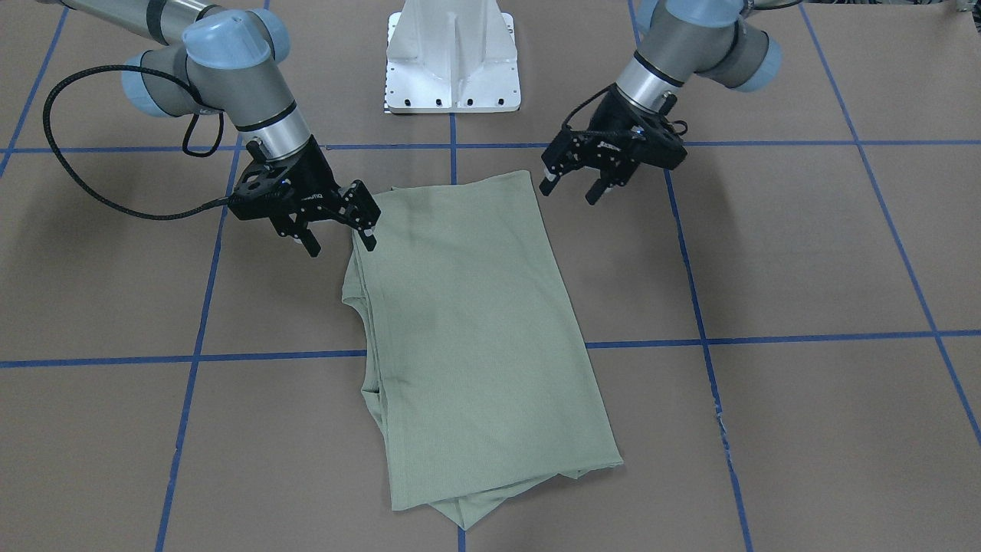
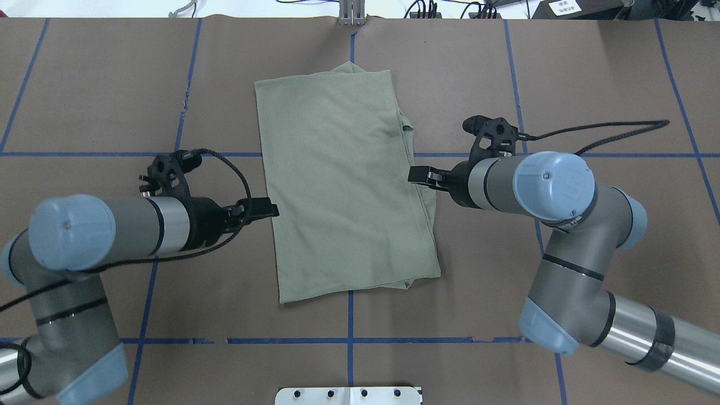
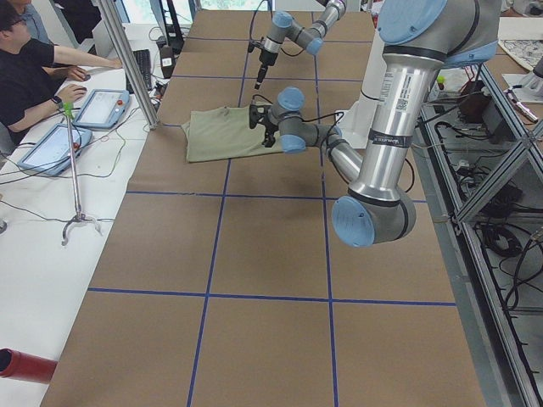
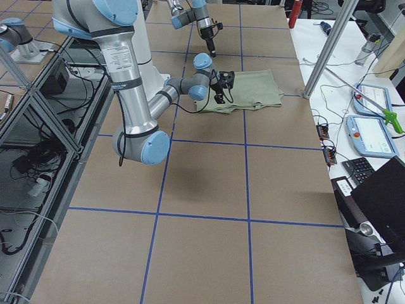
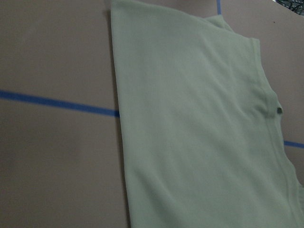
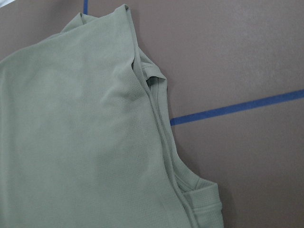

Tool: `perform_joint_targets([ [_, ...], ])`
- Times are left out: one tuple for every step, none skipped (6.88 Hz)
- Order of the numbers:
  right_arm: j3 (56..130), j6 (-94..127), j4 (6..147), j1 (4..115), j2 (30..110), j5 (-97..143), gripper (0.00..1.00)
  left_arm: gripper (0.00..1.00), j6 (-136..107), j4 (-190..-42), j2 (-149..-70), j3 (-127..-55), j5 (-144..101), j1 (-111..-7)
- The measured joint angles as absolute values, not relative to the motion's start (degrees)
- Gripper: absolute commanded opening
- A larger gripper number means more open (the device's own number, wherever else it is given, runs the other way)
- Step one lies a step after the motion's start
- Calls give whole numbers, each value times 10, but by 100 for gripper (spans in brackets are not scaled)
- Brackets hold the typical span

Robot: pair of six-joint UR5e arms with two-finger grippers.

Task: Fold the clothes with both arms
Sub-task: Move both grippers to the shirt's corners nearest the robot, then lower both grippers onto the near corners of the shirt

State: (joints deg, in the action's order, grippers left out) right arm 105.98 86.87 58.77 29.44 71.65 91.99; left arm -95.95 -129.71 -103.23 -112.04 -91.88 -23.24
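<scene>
Shirt (image 1: pixel 475 322) flat between left and right jaws

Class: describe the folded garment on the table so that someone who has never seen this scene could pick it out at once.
Start at the brown table ruled with blue tape lines and look to its middle, between the left gripper and the right gripper. There lies the shirt, folded into a long rectangle. It alone is pale sage-green cloth.
</scene>
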Motion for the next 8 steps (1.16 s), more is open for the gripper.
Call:
perform_joint_targets([
  [1068, 921, 557, 268, 735, 883, 100, 85, -1020, -1296, -1029, -1124, -868, -181],
  [1073, 948, 542, 247, 744, 851, 100, 82, -1061, -1296, -1030, -1111, -837, -147],
  [1077, 957, 537, 236, 747, 836, 100, 82, -1086, -1296, -1036, -1090, -824, -130],
  [1079, 960, 535, 232, 748, 830, 100, 82, -1095, -1296, -1043, -1072, -820, -124],
  [1080, 962, 534, 230, 749, 828, 100, 83, -1097, -1296, -1048, -1062, -819, -121],
  [1080, 962, 534, 230, 749, 827, 100, 83, -1097, -1295, -1051, -1057, -819, -119],
  [1080, 962, 534, 229, 750, 827, 100, 83, -1097, -1295, -1053, -1053, -819, -116],
  [1080, 962, 534, 229, 750, 826, 100, 83, -1097, -1295, -1058, -1046, -819, -113],
])
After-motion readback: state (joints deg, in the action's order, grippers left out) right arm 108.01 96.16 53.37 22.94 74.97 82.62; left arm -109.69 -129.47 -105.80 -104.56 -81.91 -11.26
